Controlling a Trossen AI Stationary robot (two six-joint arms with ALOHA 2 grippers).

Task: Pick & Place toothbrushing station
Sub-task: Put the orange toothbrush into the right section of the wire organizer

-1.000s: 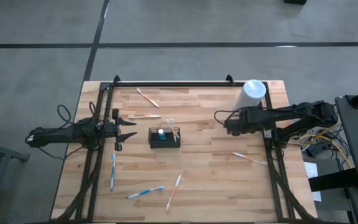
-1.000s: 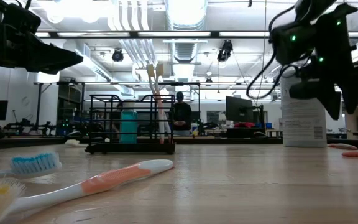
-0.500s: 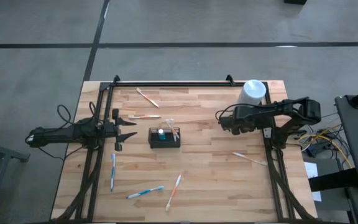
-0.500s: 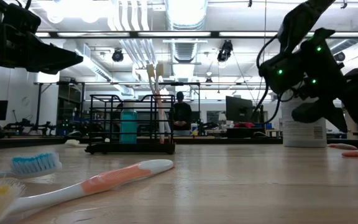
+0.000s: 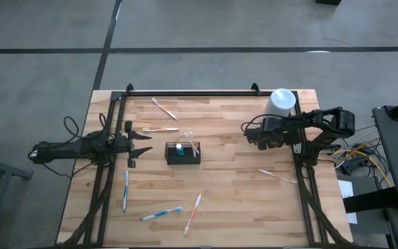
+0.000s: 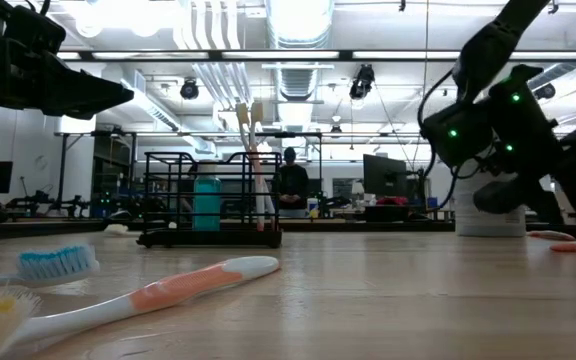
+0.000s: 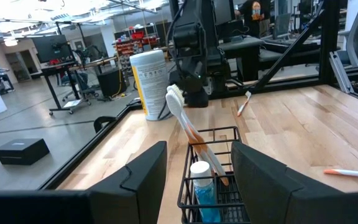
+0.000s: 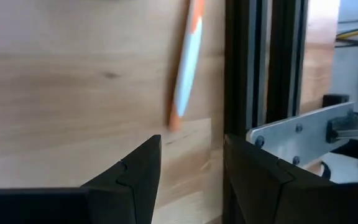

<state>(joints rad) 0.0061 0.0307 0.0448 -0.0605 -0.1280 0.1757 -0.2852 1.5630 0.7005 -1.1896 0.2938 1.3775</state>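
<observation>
The toothbrushing station, a small black wire-mesh basket (image 5: 183,153), stands on its base at the table's middle. It also shows in the low view (image 6: 208,200) and the left wrist view (image 7: 213,180). Two toothbrushes (image 7: 191,130) lean upright in it beside a teal tube with a white cap (image 7: 201,183). My left gripper (image 5: 149,142) is open and empty, level just left of the basket, fingers either side of it in its wrist view (image 7: 199,149). My right gripper (image 8: 192,146) is open and empty, low over the right side of the table (image 5: 254,136).
A white canister (image 5: 280,102) stands at the far right. Loose toothbrushes lie at the far left (image 5: 163,108), left of the basket (image 5: 159,129), near left (image 5: 125,190), near middle (image 5: 193,212) and by the right frame rail (image 5: 277,176), the last also under my right gripper (image 8: 185,68).
My right arm has folded back at the elbow. Its gripper has come down toward the table and tipped downward, staying open and empty. The basket and my left gripper have kept still.
</observation>
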